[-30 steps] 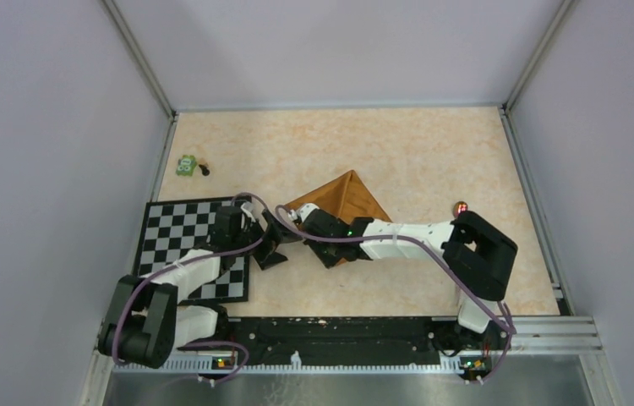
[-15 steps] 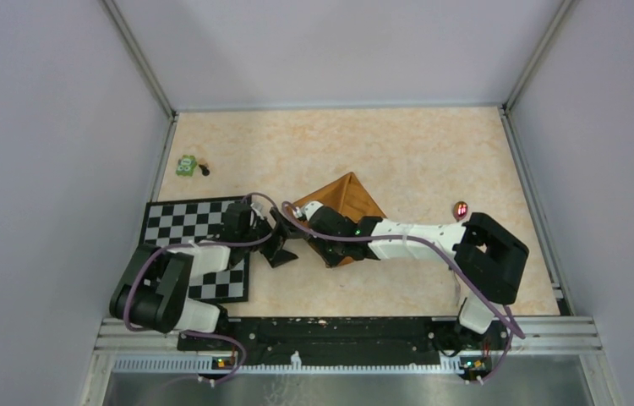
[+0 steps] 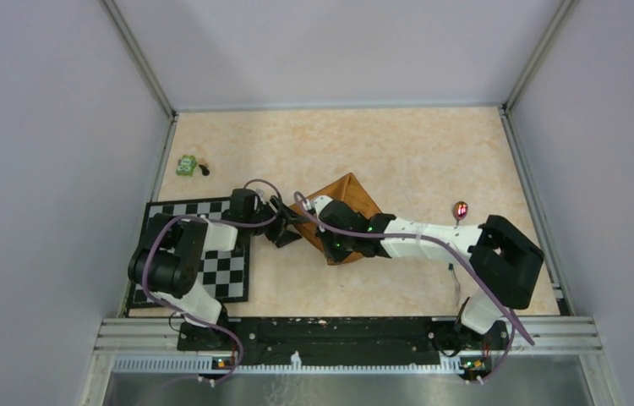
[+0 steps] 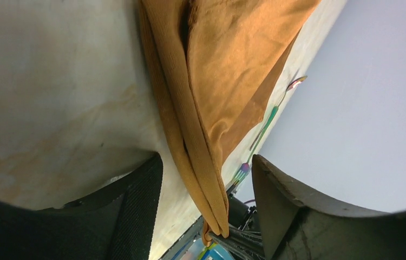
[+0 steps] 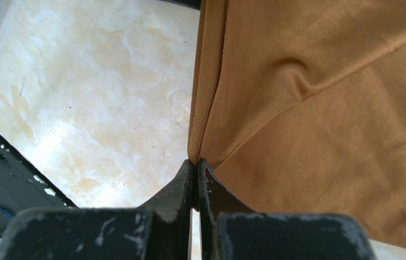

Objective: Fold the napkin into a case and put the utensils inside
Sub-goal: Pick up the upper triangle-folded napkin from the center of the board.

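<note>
The rust-orange napkin (image 3: pixel 349 201) lies folded into a four-sided shape in the middle of the table. My right gripper (image 3: pixel 333 250) is shut on its near folded corner; in the right wrist view (image 5: pixel 196 162) the cloth edge (image 5: pixel 206 108) is pinched between the fingertips. My left gripper (image 3: pixel 286 232) is open at the napkin's left edge. In the left wrist view (image 4: pixel 205 162) the layered fold (image 4: pixel 201 130) hangs between the spread fingers, touching neither. The utensils (image 4: pixel 266 123) lie beyond the napkin, a fork head (image 4: pixel 242 170) nearest. A thin dark piece (image 3: pixel 452 277) shows by the right arm.
The black-and-white checkered mat (image 3: pixel 212 211) lies at the left under my left arm. A small green toy (image 3: pixel 186 165) sits at the far left near the wall. A small red object (image 3: pixel 461 208) lies right of the napkin. Walls enclose three sides.
My left arm has swung its elbow up and its gripper moved up and right to the napkin's left edge. My right gripper has barely moved, still holding the corner.
</note>
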You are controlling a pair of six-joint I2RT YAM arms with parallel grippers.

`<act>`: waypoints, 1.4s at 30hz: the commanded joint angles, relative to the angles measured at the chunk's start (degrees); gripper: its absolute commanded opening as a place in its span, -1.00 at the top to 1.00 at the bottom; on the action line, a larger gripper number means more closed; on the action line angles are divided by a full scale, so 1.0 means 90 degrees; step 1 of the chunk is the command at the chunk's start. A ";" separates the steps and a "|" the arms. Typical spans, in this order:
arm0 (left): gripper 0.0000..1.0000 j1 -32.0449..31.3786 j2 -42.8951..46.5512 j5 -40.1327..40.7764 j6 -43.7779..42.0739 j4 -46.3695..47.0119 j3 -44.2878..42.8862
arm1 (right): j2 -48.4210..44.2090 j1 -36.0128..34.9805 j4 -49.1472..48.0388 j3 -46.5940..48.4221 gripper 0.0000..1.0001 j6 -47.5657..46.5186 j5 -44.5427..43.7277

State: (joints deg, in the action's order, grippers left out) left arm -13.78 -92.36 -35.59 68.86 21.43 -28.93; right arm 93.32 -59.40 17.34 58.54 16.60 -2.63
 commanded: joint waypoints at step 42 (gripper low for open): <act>0.11 0.0359 -0.0953 0.1947 -0.1451 -0.1616 -0.1356 | -0.0147 0.0315 -0.0827 -0.0309 1.00 0.0065 0.0831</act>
State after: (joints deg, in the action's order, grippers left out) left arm -11.40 -99.57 -27.86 60.49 13.65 -41.08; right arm 91.98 -57.04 13.65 55.88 17.17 3.60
